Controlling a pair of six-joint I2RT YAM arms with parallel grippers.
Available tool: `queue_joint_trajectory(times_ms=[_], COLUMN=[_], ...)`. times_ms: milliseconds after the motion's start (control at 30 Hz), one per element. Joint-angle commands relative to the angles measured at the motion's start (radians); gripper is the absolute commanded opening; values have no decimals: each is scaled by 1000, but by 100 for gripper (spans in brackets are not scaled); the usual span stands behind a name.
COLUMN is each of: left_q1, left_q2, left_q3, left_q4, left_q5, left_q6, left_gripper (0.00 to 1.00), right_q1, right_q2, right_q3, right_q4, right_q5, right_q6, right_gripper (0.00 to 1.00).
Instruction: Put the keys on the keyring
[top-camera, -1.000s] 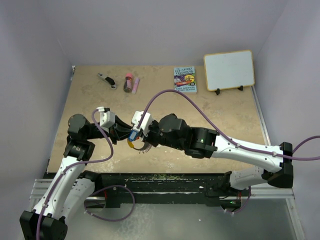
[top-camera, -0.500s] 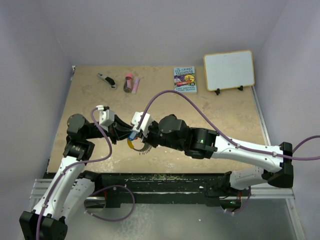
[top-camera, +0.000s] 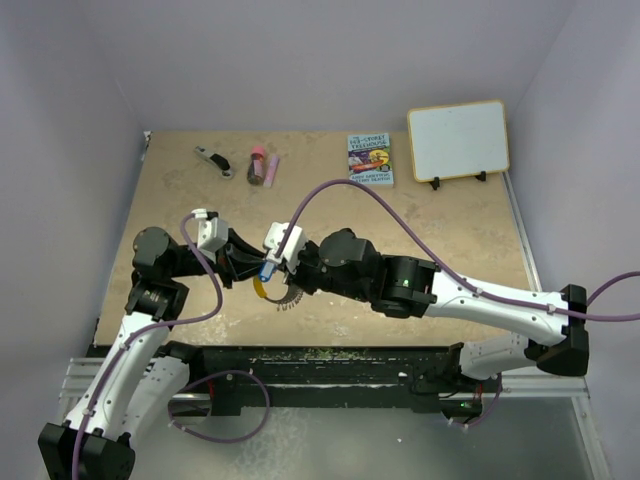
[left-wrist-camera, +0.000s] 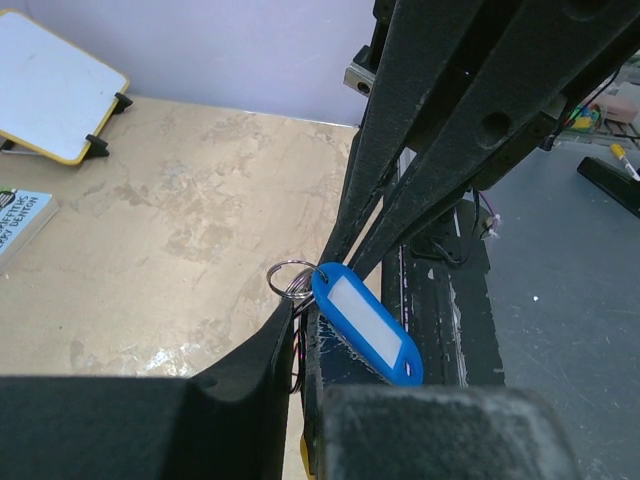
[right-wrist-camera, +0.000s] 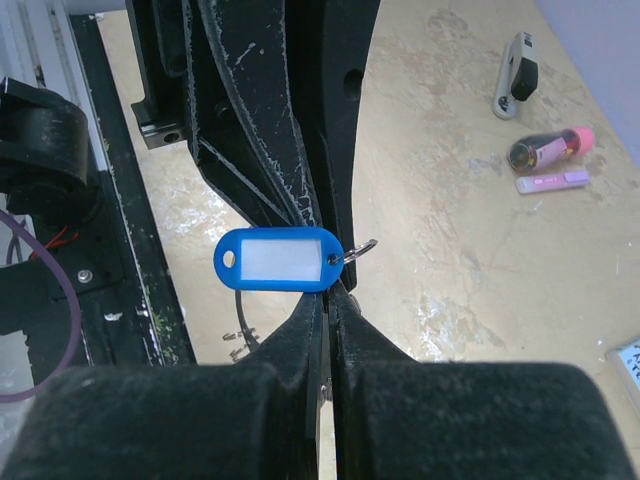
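Under blue key (top-camera: 266, 269), keyring (top-camera: 286, 299) half-hidden.

Blue key (right-wrist-camera: 280, 260): flat plastic tag, white label, raised, level. Keyring (top-camera: 272, 294): orange-silver hoop, just beside.

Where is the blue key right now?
Top view, left of centre: the blue key sits where the left gripper and right gripper meet tip to tip, right by the keyring.

White/blk arms (top-camera: 500, 298), purple cables (top-camera: 345, 184), blk jaws
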Motion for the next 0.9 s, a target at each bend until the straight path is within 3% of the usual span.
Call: queue_joint_trajectory(times_ms=[0,500,867], left_q1=[-7,-7,-7], left_q2=[-16,-11,-4], left_q3=[59,67,74], left_q4=[40,-57,-111], left_q5=[25,-5,-1], left_q6=[-9,82,144], left_gripper=[12,24,26], right_q1=[-5,-5,-5], right_q2=[-38,-69,-81], right_q3=[-3,14,19], right_q4=[32,-120,-210], right_q5=[53,49,48], right_q6=[17,96,152], right_gripper=[0,0,0])
